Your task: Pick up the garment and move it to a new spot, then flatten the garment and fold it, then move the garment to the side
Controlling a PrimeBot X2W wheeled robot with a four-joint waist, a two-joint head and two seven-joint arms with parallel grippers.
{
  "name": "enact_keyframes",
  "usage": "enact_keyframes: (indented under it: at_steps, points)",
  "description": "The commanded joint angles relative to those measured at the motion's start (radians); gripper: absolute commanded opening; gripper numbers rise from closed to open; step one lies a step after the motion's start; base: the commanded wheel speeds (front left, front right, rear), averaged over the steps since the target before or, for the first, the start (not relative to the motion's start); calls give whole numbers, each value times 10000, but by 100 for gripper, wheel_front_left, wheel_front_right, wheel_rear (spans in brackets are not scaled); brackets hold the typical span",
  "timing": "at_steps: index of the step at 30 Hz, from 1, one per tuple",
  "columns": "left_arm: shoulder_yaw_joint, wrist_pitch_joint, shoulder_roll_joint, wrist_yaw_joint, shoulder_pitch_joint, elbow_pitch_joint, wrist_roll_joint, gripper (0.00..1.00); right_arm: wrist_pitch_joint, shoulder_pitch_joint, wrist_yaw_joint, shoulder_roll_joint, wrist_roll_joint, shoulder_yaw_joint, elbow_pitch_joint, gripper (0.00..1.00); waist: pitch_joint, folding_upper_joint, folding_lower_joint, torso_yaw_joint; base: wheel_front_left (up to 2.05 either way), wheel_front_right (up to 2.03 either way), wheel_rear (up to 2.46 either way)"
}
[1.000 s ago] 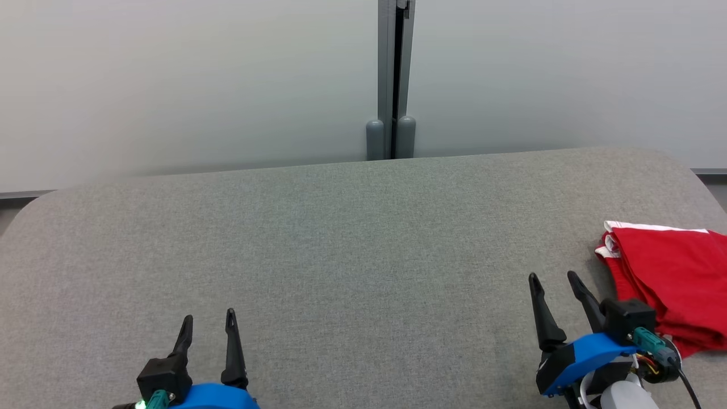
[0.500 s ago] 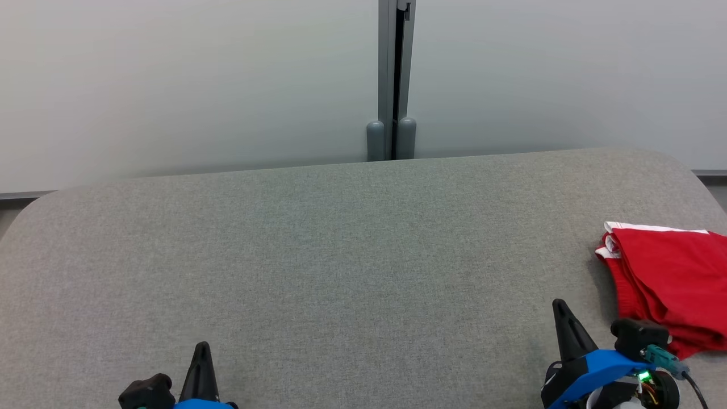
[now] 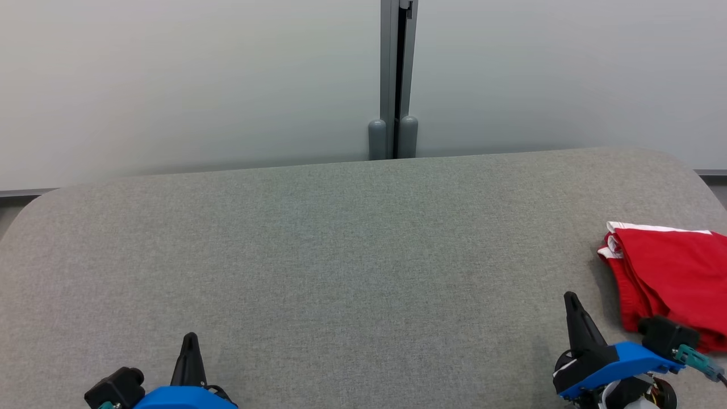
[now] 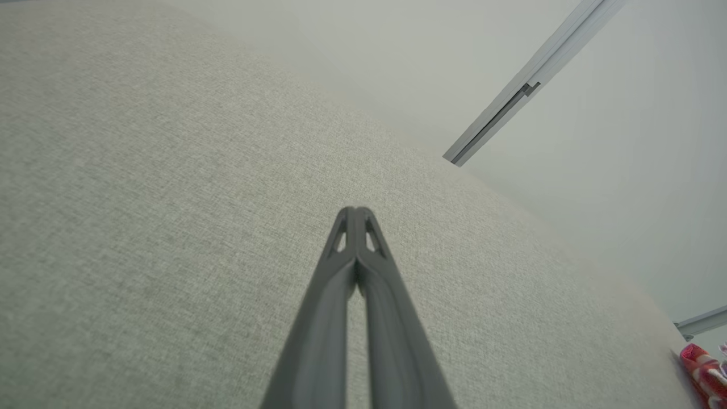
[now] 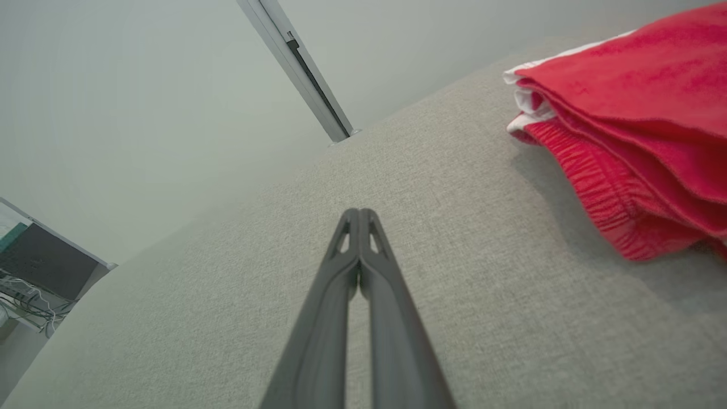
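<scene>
The garment is red with white trim and lies folded in layers at the right end of the grey fabric table; its ribbed edge faces my right gripper. It fills the upper right of the right wrist view, and a small red corner peeks in at the left wrist view's lower right. My right gripper stands shut and empty just left of the garment, tips pressed together. My left gripper is shut and empty near the front left, over bare table.
A pale wall with a grey vertical post stands right behind the table's far edge. The table's right corner is rounded near the garment. A dark screen and cables sit off the table's left end.
Both grippers went from open to shut and pulled back toward the front edge. The right one shifted slightly rightward. The garment has not moved.
</scene>
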Motion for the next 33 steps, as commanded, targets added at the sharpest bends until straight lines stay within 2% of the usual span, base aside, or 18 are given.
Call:
enact_keyframes:
  at_steps: [1,33]
  points:
    - [88,89,6,-84,-316,-225,-392,0,82,-38,0,-58,432,-45,-280,0,4,0,0,6,0,0,0]
    - [765,1186,8,-614,-672,-830,-4397,0,1174,225,0,-84,4824,-367,-1340,0,78,1,0,102,0,0,0]
